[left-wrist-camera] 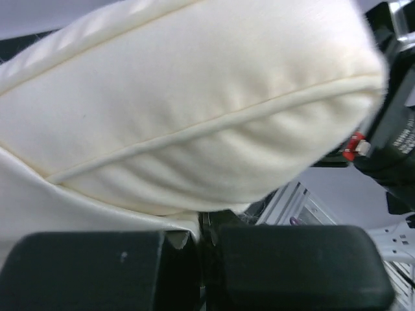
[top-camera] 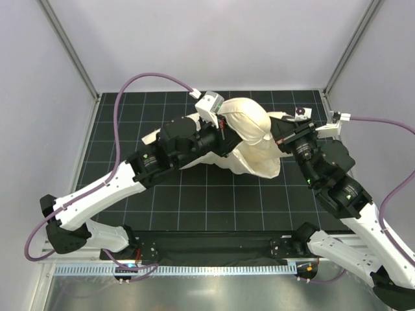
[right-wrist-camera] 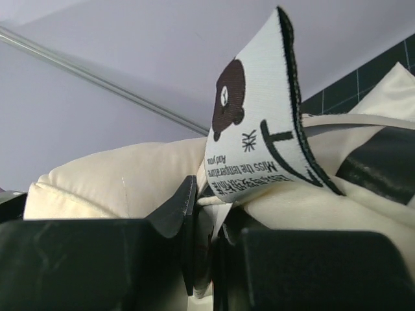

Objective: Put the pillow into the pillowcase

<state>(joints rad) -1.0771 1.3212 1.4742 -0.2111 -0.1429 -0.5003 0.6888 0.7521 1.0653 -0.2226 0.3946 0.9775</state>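
The puffy cream pillow (top-camera: 249, 120) is held up above the black mat between my two grippers. Beneath it the thin, wrinkled pillowcase (top-camera: 259, 162) hangs and spreads toward the left. My left gripper (top-camera: 224, 129) is at the pillow's left side. In the left wrist view the pillow (left-wrist-camera: 194, 97) fills the top, and the left gripper (left-wrist-camera: 206, 236) is shut on a thin edge of the pillowcase (left-wrist-camera: 39, 201). My right gripper (top-camera: 277, 133) is at the pillow's right end. In the right wrist view that gripper (right-wrist-camera: 217, 233) is shut on the pillow's seam (right-wrist-camera: 110, 181), just under its white tag (right-wrist-camera: 256, 136) with a brown bear.
A black gridded mat (top-camera: 214, 201) covers the table, with pale walls and metal frame posts (top-camera: 68, 48) around it. Purple cables (top-camera: 152, 78) loop over both arms. A metal rail (top-camera: 214, 267) runs along the near edge by the arm bases.
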